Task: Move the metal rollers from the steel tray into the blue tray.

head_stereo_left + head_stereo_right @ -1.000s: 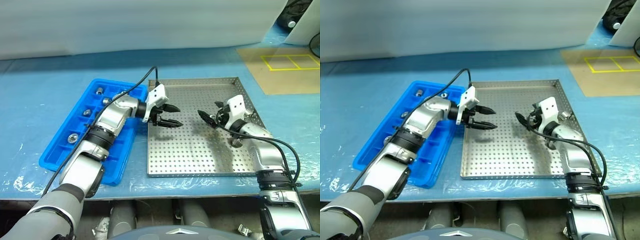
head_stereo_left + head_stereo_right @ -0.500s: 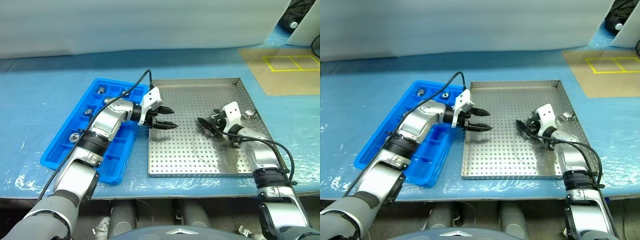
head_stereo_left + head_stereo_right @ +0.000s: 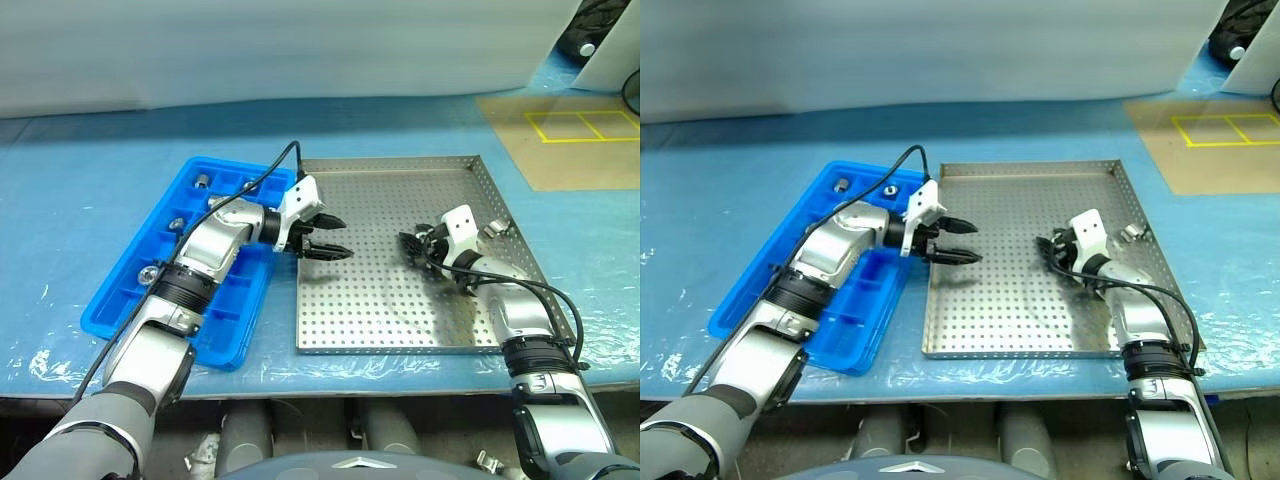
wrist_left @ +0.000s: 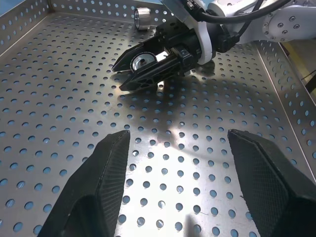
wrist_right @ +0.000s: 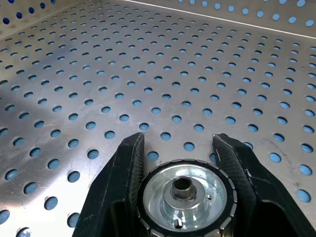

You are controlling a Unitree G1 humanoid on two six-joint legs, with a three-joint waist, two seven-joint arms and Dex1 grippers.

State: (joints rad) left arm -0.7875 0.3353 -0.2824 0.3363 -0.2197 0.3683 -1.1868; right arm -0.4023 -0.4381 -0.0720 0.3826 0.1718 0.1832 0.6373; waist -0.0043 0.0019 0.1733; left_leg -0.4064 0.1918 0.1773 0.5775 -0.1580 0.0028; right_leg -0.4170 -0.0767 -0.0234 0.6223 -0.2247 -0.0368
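Lowering onto the steel tray's (image 3: 380, 330) floor since a second ago, the right gripper (image 5: 180, 170) has gone from wide apart to clamped on a metal roller (image 5: 183, 193), the two black fingers (image 5: 126, 168) pressing its rim from either side. In the left wrist view the same right gripper (image 4: 143, 66) is lying low over the perforated floor with the roller (image 4: 142, 61) showing between its tips.

Just beyond that gripper, near the tray's far right corner, another roller (image 3: 497, 228) is lying loose by the rim. Well away toward the robot's left, the left gripper (image 3: 328, 236) is hanging over the left part of the steel tray with its fingers (image 4: 106, 168) standing apart and nothing between them. Beside and behind it the blue tray (image 3: 115, 300) is sitting on the table (image 3: 80, 190), with a few rollers (image 3: 148, 273) already resting in its compartments.

Judging by this, the pick-up step is being finished. The next move calls for lifting the roller clear of the floor without letting it slip, then carrying it leftward across the steel tray to a free compartment, or passing it to the waiting left gripper.

The held roller is looking shiny and silver, a short round cylinder with a ridged edge, a raised hub and a dark centre hole.
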